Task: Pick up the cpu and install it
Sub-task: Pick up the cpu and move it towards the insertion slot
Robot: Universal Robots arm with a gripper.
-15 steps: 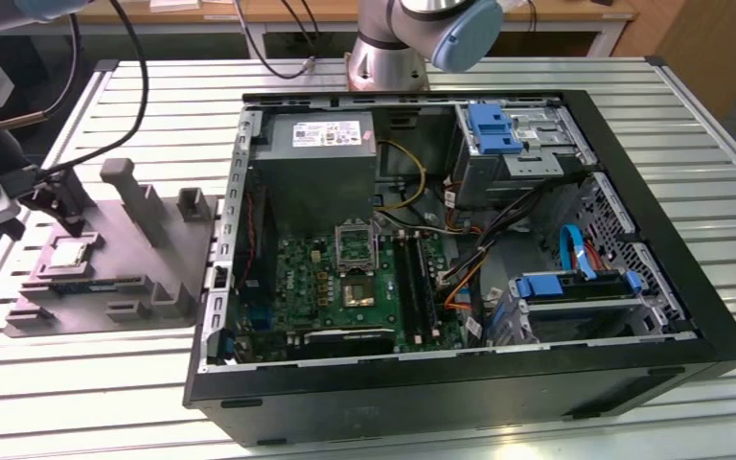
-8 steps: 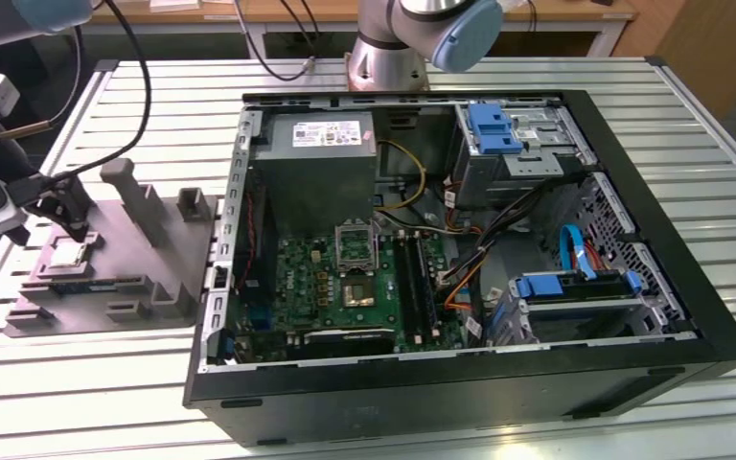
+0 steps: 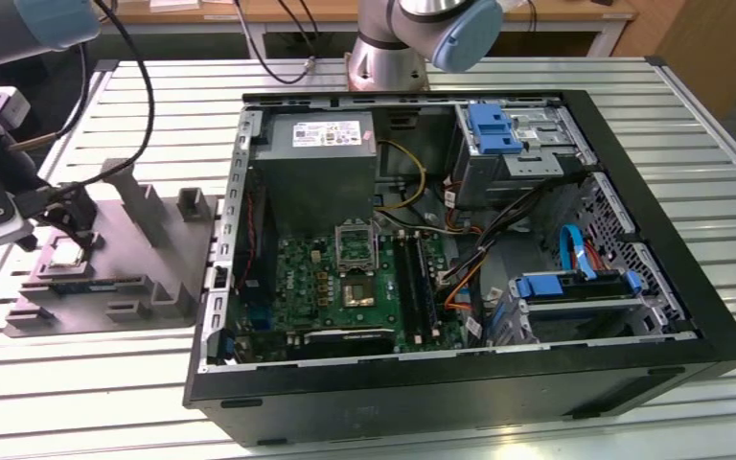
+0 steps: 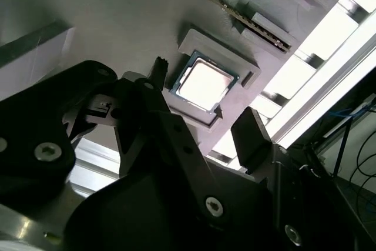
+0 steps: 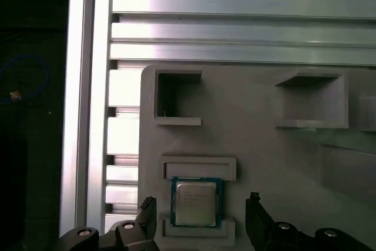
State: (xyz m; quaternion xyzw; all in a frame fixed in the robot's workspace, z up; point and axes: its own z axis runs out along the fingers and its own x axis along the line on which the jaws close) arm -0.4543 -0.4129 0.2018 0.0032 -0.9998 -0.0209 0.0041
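Pick step: gripper (image 3: 72, 230) hangs over cpu (image 5: 195, 203) seated in grey moulded holder (image 3: 150, 254), exterior view's left. Fingers spread, empty, straddling chip. Grasp needs square, even edge contact.

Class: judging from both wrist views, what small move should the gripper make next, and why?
Probably ease straight down. The open gripper already has a finger on either side of the cpu, not touching it, and the chip lies flat in its recess in the grey holder.

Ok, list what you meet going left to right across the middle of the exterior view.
cpu → green board → blue drive tray
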